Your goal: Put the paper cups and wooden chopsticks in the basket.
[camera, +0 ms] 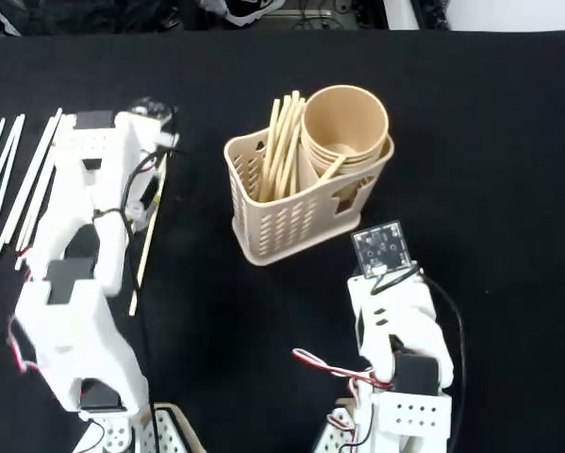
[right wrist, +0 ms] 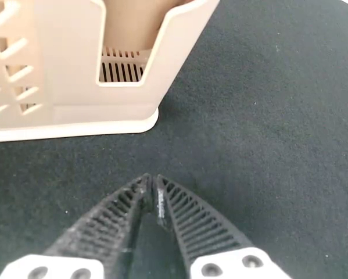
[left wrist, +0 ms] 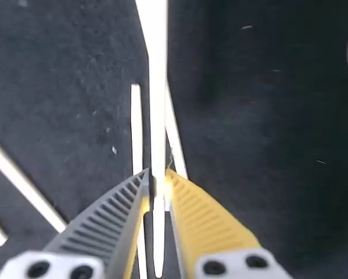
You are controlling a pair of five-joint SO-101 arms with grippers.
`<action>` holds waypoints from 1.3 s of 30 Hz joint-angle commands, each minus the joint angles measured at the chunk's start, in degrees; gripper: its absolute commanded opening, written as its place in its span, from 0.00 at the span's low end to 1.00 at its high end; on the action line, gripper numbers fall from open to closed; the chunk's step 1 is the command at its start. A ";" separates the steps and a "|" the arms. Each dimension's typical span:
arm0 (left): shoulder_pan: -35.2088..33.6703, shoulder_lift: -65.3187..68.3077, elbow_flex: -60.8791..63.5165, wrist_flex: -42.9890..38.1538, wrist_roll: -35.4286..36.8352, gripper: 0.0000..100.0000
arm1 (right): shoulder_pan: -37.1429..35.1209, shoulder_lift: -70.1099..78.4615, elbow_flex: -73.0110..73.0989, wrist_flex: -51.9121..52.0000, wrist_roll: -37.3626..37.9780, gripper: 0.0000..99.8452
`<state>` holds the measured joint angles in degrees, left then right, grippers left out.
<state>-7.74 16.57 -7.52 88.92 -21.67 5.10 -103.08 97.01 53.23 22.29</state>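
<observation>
One chopstick (left wrist: 158, 87) in the left gripper (left wrist: 156, 177), low over table (left wrist: 266, 116)

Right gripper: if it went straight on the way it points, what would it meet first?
Most likely the basket, low on its wall, directly ahead of the shut right gripper. If it tilts down more than it seems, the black table just short of it comes first.

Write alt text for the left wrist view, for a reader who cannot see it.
The left tool is shut on a wooden chopstick that runs straight ahead over the black table. Other chopsticks lie loose on the table beside and beneath it.
</observation>
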 commanded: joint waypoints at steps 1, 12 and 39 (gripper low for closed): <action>3.12 -12.84 -0.57 3.69 2.46 0.03 | 1.58 -3.74 -0.48 0.00 0.35 0.01; 5.32 -50.02 1.63 -2.46 15.82 0.03 | 1.58 -3.74 -0.48 0.00 0.35 0.01; 30.46 -71.30 62.02 -83.34 32.79 0.03 | 1.32 -3.82 -0.48 0.00 0.35 0.01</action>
<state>23.82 -60.18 59.03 7.78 8.13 5.89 -103.08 97.01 53.23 22.29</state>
